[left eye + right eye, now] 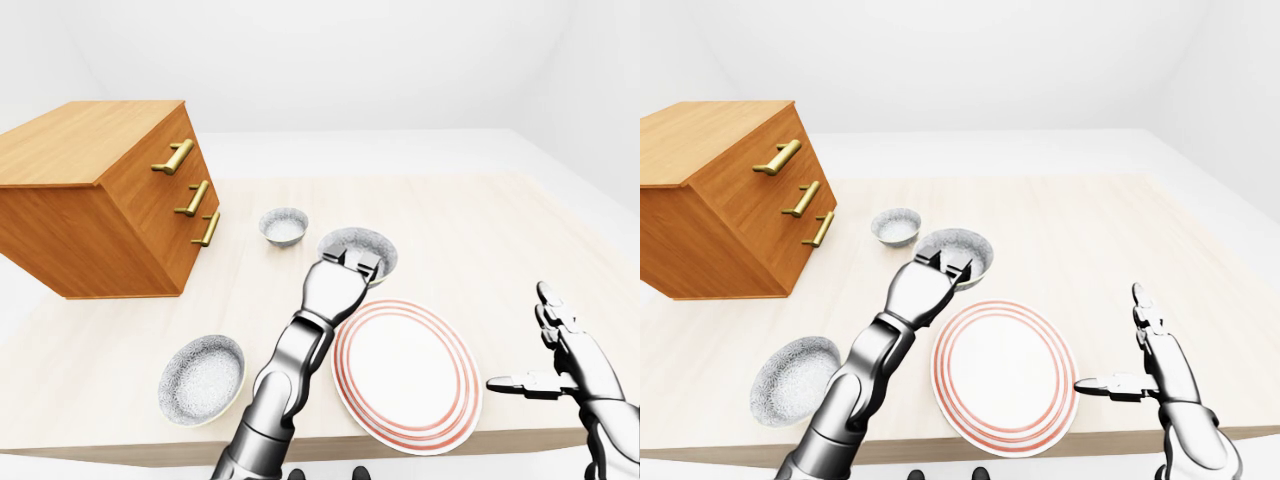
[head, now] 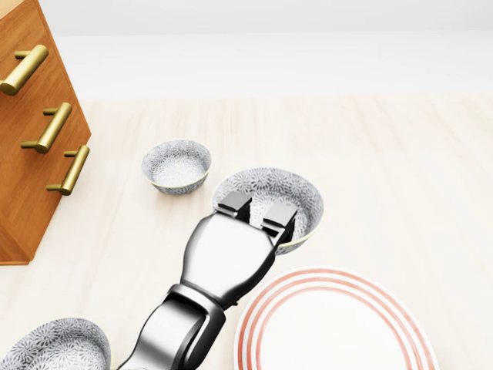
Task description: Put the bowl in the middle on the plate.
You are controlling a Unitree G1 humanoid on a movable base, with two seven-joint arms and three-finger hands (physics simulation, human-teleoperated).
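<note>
The middle bowl (image 2: 269, 194), patterned grey with a white inside, is held above the table by my left hand, between a smaller bowl (image 2: 176, 166) and the red-ringed white plate (image 1: 405, 375). My left hand (image 2: 256, 210) reaches up from the bottom of the head view. Its two fingers (image 2: 233, 204) curl over the bowl's near rim into the inside, and the thumb is hidden under the palm. My right hand (image 1: 520, 340) hovers open at the right, beside the plate and off the table's edge, holding nothing.
A larger patterned bowl (image 1: 202, 378) sits at the lower left of the light wooden table (image 1: 480, 230). A wooden drawer chest (image 1: 100, 200) with brass handles stands on the table's left part. The table's edge runs just below the plate.
</note>
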